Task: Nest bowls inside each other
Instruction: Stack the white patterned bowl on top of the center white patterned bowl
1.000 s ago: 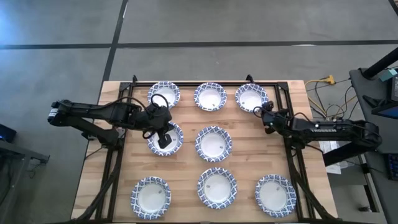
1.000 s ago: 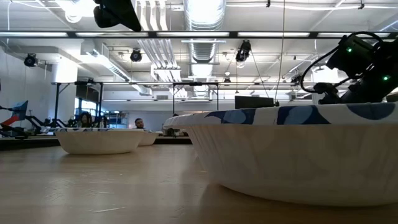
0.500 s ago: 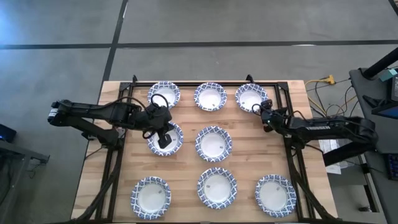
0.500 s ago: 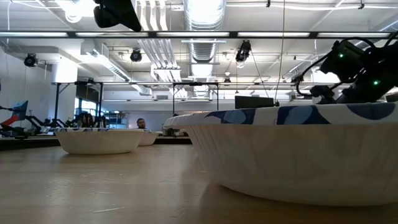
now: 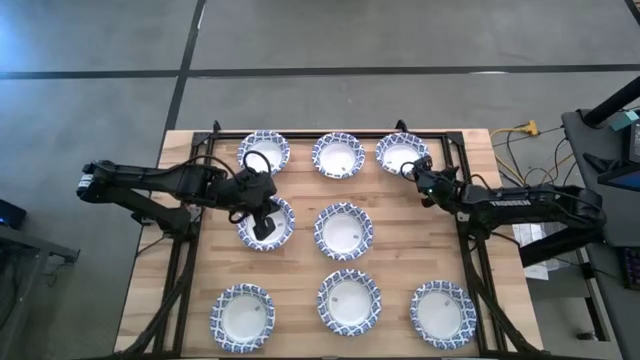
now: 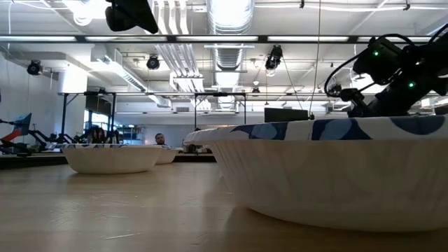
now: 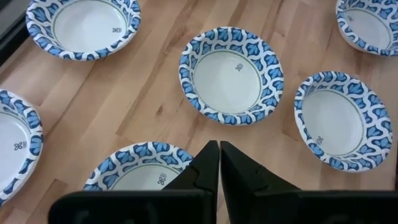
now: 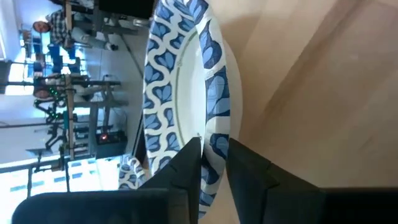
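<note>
Rt tool (image 8: 213,163) pinching far-right bowl (image 5: 402,155) rim (L tool (image 5: 262,226) over mid-left bowl (image 5: 266,222))

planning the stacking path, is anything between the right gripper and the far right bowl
Nothing visible. The right gripper is already at the near rim of the blue-and-white patterned paper bowl, one finger either side of that rim in the right wrist view.

A wooden table (image 5: 300,275) fills the lower middle of the high view. Eight bowls (image 5: 343,230) are laid on it in three rows: three upper, two middle and three lower. A black frame (image 5: 455,150) is seen along its edges.
</note>
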Action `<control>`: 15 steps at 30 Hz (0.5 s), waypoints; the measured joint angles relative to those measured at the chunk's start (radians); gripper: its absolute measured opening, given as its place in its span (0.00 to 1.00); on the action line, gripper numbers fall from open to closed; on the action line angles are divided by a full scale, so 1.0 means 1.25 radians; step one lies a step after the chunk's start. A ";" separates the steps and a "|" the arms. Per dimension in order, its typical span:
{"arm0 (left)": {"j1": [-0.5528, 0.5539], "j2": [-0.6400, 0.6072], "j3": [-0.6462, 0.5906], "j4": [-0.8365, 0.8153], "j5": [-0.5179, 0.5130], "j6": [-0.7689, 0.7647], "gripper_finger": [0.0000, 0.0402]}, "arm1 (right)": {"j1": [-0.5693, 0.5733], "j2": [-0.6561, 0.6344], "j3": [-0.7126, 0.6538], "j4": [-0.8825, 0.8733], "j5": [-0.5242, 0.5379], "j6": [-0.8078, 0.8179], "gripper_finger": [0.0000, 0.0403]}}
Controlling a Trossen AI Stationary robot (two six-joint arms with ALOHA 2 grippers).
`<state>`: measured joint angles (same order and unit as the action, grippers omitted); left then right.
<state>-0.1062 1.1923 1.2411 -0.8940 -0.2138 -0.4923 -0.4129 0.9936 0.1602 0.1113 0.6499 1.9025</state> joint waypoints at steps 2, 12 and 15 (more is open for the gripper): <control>0.000 0.000 0.000 0.001 0.000 -0.001 0.00 | 0.000 -0.006 0.001 0.000 -0.002 -0.008 0.15; 0.000 0.000 -0.001 0.021 0.001 -0.002 0.00 | 0.002 -0.068 0.048 -0.001 0.002 -0.160 0.14; 0.000 0.000 -0.001 0.022 0.001 -0.002 0.00 | 0.002 -0.086 0.078 -0.002 0.012 -0.231 0.14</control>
<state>-0.1062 1.1923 1.2404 -0.8662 -0.2127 -0.4942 -0.4107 0.8857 0.2577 0.1091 0.6645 1.6136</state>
